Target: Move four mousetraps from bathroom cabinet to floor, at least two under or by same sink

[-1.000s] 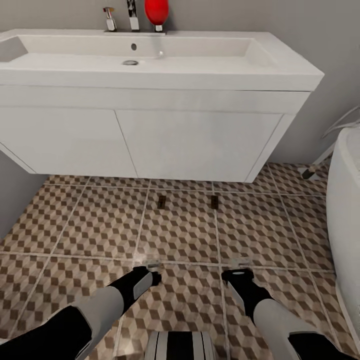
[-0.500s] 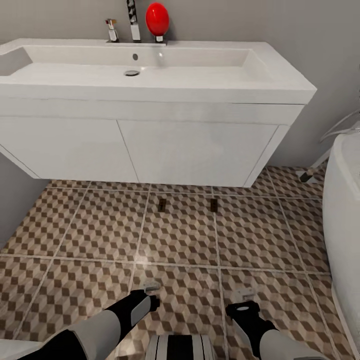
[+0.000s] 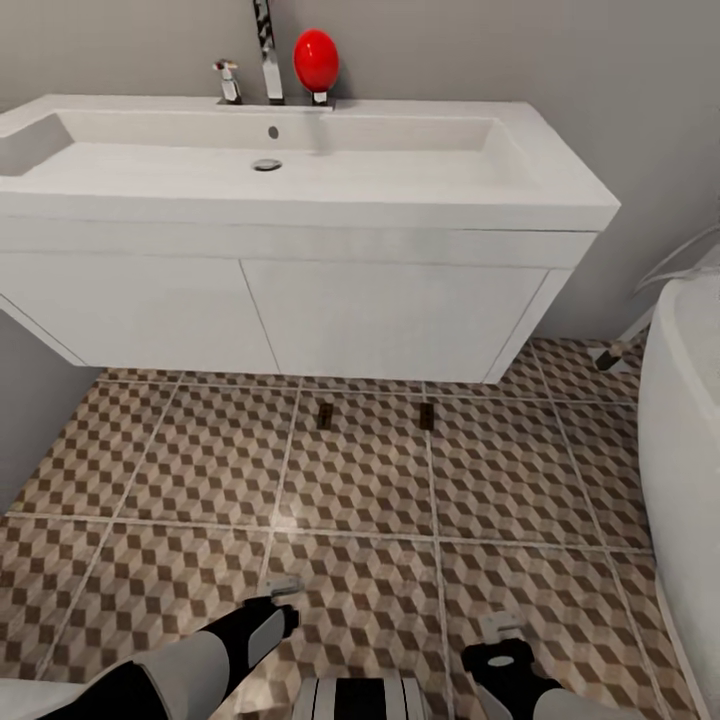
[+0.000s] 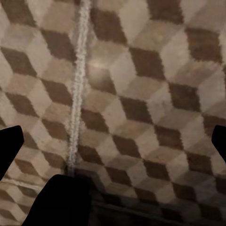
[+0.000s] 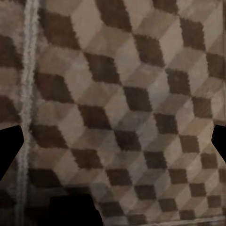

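The bathroom floor [image 3: 200,460], tiled in a brown, beige and white cube pattern, is seen beneath the wide white sink [image 3: 300,165] and its vanity. A white bathtub [image 3: 685,440] is seen at the right edge. Two mousetraps [image 3: 324,416] [image 3: 427,416] lie on the tiles just in front of the vanity, well apart from both arms. The left end effector [image 3: 282,590] and the right end effector [image 3: 500,630] are held low over the floor, each spread and empty.
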Tool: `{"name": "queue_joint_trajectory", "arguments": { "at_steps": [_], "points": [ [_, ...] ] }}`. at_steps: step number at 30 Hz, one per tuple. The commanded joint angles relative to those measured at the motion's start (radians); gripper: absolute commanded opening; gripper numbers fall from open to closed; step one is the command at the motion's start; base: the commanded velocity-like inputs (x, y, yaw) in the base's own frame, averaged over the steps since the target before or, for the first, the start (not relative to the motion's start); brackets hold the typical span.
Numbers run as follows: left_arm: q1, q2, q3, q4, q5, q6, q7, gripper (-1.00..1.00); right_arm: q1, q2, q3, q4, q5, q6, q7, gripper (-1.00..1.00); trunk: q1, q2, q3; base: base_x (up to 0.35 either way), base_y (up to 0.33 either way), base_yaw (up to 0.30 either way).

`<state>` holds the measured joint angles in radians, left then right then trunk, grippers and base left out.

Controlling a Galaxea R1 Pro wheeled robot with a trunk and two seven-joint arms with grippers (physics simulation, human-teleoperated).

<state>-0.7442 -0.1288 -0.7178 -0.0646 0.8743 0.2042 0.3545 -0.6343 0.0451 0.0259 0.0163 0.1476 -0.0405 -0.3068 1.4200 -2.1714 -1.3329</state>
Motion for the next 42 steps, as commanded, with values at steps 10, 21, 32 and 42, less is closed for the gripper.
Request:
{"name": "queue_joint_trajectory", "arguments": {
  "at_steps": [10,21,32,42],
  "points": [
    [0.0,0.007,0.0,0.069,0.0,-0.036,0.0,1.0,0.044,0.001,0.0,0.006,0.003,-0.006,0.0,1.0,-0.038,0.07,0.031,0.0,0.0,0.0],
    [0.044,0.008,0.0,0.115,0.0,-0.051,-0.015,1.0,0.102,0.005,0.0,0.008,0.002,-0.007,0.002,1.0,-0.081,0.147,0.066,0.0,0.0,0.0],
    [0.063,0.036,-0.001,0.117,-0.001,-0.073,-0.019,1.0,0.137,0.004,0.0,0.007,0.003,-0.008,0.002,1.0,-0.123,0.224,0.1,0.0,0.0,0.0],
    [0.064,0.099,-0.001,0.113,-0.001,-0.076,-0.02,1.0,0.167,0.006,0.001,0.008,0.003,-0.009,0.002,1.0,-0.161,0.294,0.132,0.0,0.0,0.0]
  ]
}}
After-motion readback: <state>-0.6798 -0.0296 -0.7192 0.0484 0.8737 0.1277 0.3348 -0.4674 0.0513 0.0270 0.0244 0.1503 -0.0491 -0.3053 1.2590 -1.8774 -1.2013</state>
